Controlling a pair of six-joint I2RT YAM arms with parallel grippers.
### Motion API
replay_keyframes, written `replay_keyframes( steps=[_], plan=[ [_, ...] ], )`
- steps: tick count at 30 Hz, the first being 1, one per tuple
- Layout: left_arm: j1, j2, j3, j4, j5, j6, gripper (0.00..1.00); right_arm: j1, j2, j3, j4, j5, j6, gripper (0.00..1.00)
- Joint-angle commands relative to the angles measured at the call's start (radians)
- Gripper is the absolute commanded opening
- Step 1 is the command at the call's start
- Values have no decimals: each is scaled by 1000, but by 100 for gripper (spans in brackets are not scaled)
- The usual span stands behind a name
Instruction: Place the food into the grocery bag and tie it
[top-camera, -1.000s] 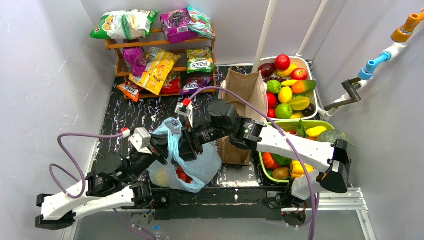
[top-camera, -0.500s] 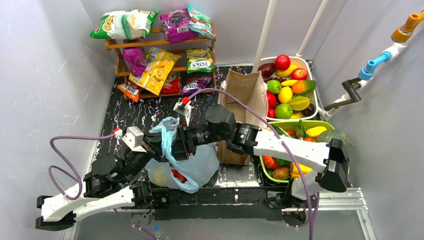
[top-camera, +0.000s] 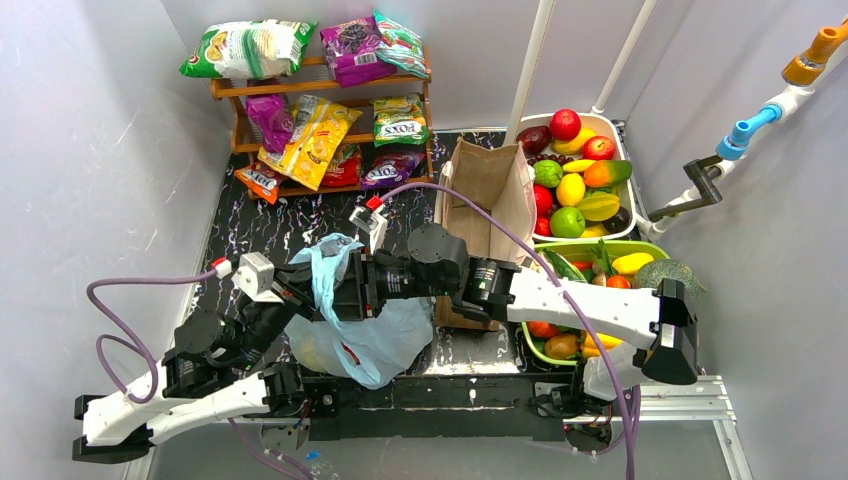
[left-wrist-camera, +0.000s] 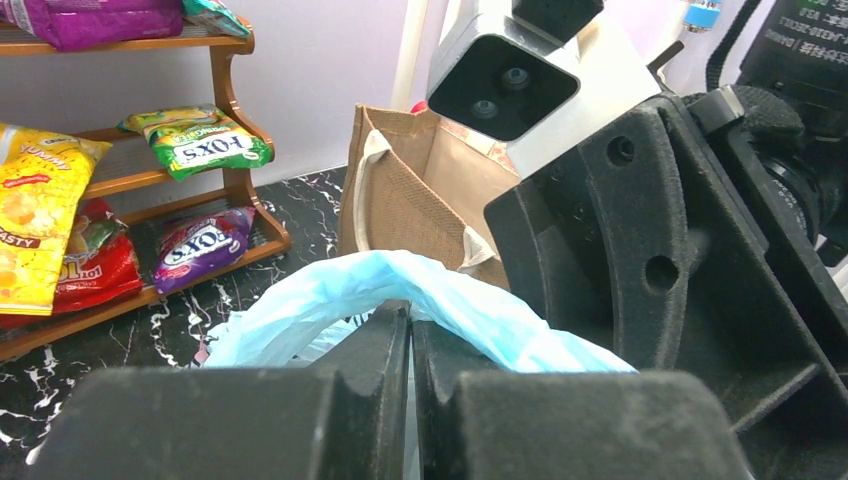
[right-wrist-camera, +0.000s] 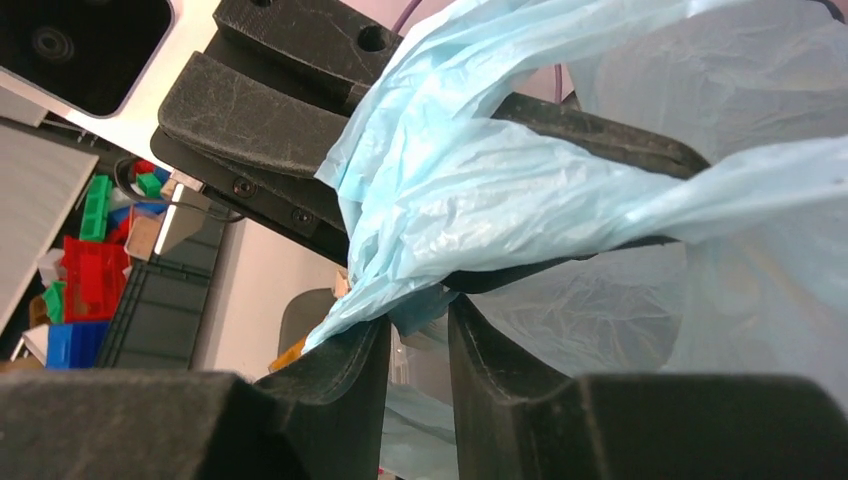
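The grocery bag (top-camera: 392, 338) sits slumped on the black marbled tabletop (top-camera: 270, 228), just in front of the 2 arm bases and between the arms. A yellowish piece of the food (top-camera: 313, 352) shows through its thin blue plastic at the left side. The bag's upper plastic is gathered into a bunch that rises toward the far left, and both arms meet there.

The left gripper (left-wrist-camera: 412, 322) has its fingers (left-wrist-camera: 370, 345) pressed together on a band of the blue plastic, which arches over their tips. The right gripper (right-wrist-camera: 418, 318) faces it closely. Its fingers (right-wrist-camera: 352, 362) are still closing on a twisted strand of the same plastic, with a narrow gap between them filled by the film.

Just beyond the bag stands a brown paper bag (top-camera: 492, 185), open at the top. To its right are a white tub (top-camera: 612, 124) and a green tub (top-camera: 589, 246), both full of fruit and vegetables. A wooden shelf (top-camera: 245, 91) with snack packets stands at the far left.
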Motion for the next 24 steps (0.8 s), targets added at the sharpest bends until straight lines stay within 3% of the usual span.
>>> replay_keyframes(
  steps=[1,14,24],
  plan=[
    [-7,12,-12,17,63,-34,0,-10,8,-2,77,241,37,32],
    [-7,-9,-23,-4,86,-47,0,-15,-49,-88,110,387,102,27],
    [-7,-7,-8,-28,92,-49,0,-29,-59,-101,41,378,95,7]
  ],
)
